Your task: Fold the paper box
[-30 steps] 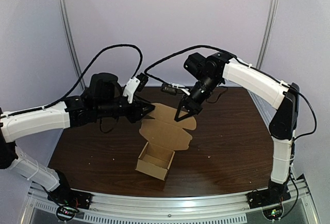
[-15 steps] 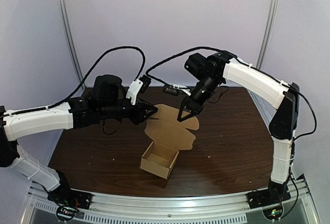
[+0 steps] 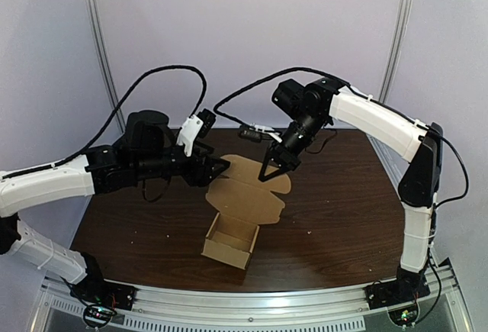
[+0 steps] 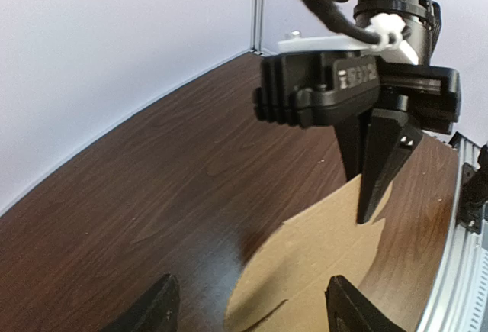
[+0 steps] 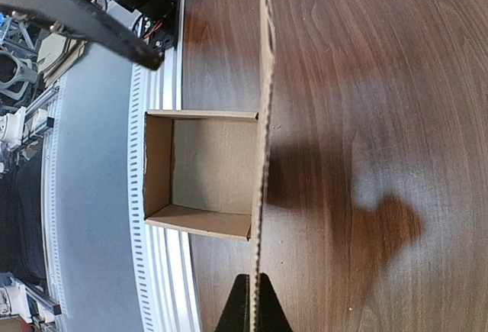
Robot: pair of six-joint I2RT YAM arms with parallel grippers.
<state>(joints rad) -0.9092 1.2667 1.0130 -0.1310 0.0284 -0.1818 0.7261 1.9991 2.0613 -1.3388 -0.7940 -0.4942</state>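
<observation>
Risk: brown cardboard box (image 3: 229, 242) mid dark wooden surface (image 3: 343, 210), raised lid (image 3: 250, 187) pinched at edge by right end effector (image 5: 252, 301); hard pull may crease lid, drag light box. Open left end effector (image 4: 248, 309) hovers beside lid.

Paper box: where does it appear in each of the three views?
Top external: paper box at centre, lid raised.
Left wrist: only its lid, bottom centre.
Right wrist: open tray centre-left, lid edge-on.
Shared landmark: right pincer gripping the lid.
</observation>
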